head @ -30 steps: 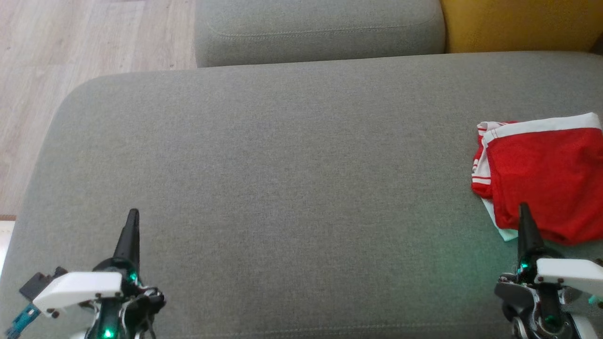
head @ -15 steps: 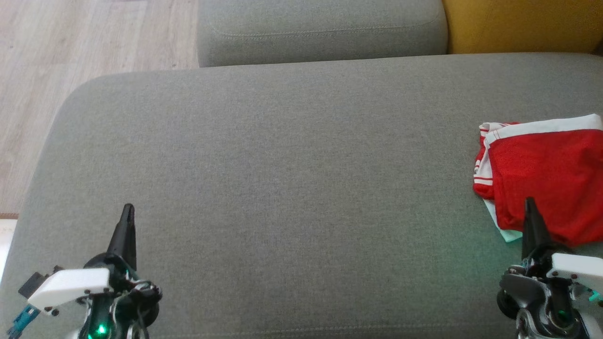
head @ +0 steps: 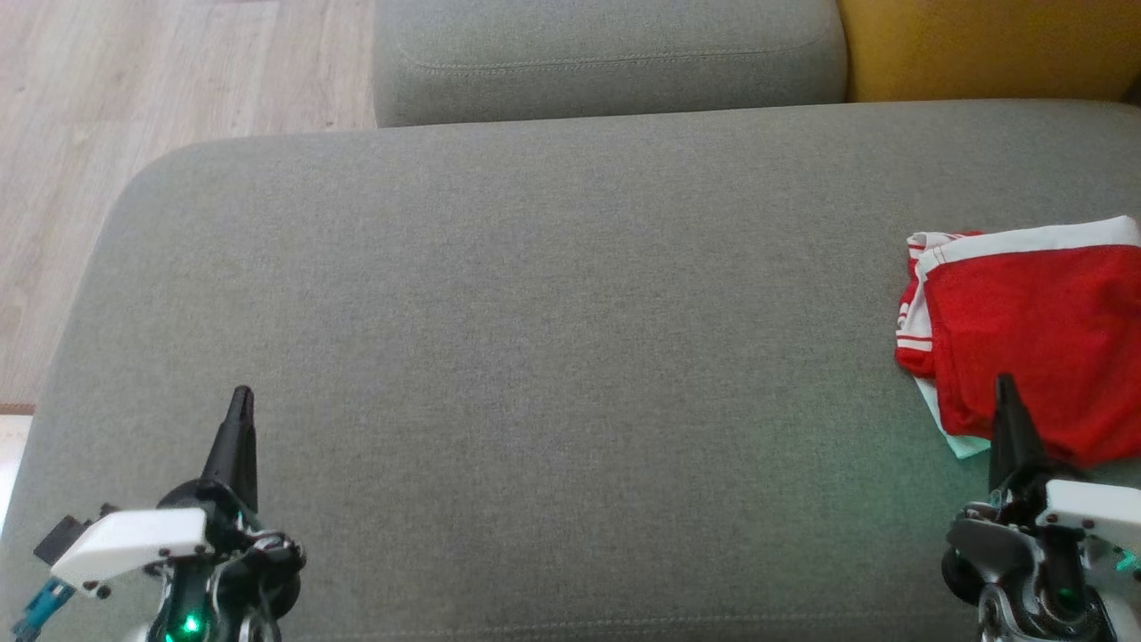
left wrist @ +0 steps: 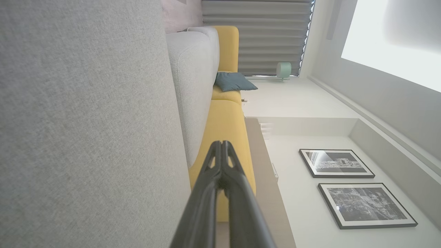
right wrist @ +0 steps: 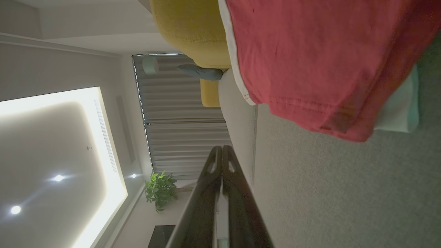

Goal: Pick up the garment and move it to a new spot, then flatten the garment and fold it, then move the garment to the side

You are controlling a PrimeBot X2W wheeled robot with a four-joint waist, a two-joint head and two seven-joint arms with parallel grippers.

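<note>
Head view, red garment [head: 1025, 348] folded on grey sofa [head: 535, 312], yellow cushion [head: 980, 45] behind

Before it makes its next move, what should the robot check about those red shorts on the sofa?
1. Red garment lying on the grey cushion, at its right side: ok.
2. Garment folded into stacked layers: ok.
3. Fold tidy: not ok, a pale corner pokes out at the near edge.
4. Right gripper shut, holding nothing, just short of the garment: ok.
5. Left gripper shut, holding nothing: ok.
6. Garment's right edge fully on the cushion: cannot tell, the picture cuts it off.
</note>
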